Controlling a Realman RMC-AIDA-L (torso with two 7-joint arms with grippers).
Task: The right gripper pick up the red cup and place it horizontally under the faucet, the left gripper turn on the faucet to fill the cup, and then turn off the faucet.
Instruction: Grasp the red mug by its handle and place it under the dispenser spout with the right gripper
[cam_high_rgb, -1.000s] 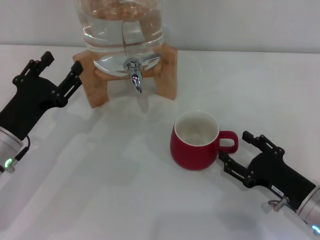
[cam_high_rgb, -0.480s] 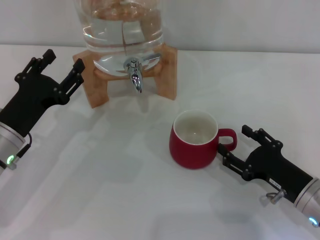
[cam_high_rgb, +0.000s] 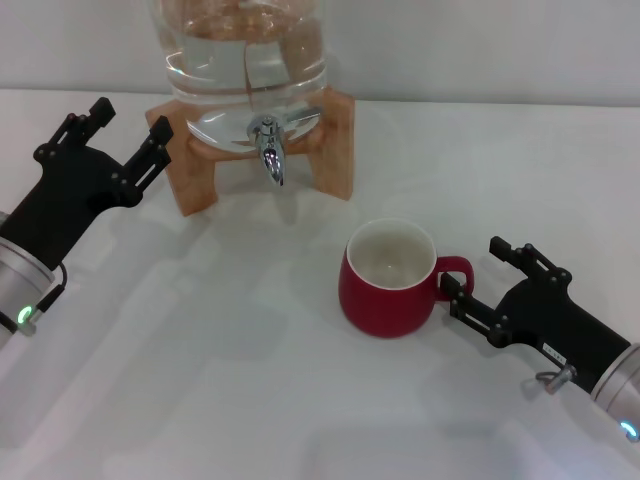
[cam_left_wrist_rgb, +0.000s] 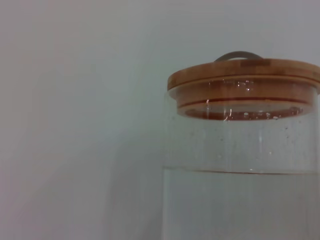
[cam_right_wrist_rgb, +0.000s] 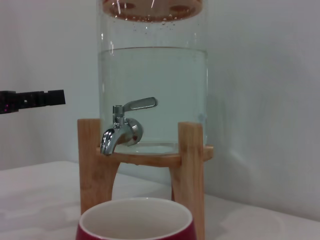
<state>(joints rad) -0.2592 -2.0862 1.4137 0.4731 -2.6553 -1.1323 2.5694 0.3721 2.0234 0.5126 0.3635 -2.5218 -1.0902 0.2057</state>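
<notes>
I've got the right gripper (cam_high_rgb: 478, 277) spread wide around the red cup's (cam_high_rgb: 388, 280) handle, cup upright short of the faucet (cam_high_rgb: 269, 146) (nothing gripped yet), while the left gripper (cam_high_rgb: 127, 137) waits open beside the wooden stand (cam_high_rgb: 335, 150).

Open surface (cam_high_rgb: 230, 330) between red cup (cam_high_rgb: 388, 280) and wooden stand (cam_high_rgb: 330, 150), clear gap beneath faucet (cam_high_rgb: 268, 145), stand legs flanking it, right tool (cam_high_rgb: 480, 275) spread around the cup handle, left tool (cam_high_rgb: 125, 135) beside the stand

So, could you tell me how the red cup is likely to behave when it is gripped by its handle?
The red cup looks matte, so the right gripper is less likely to slip. It appears rigid and probably breakable. Held by its handle alone, the squat body may tilt.
</notes>
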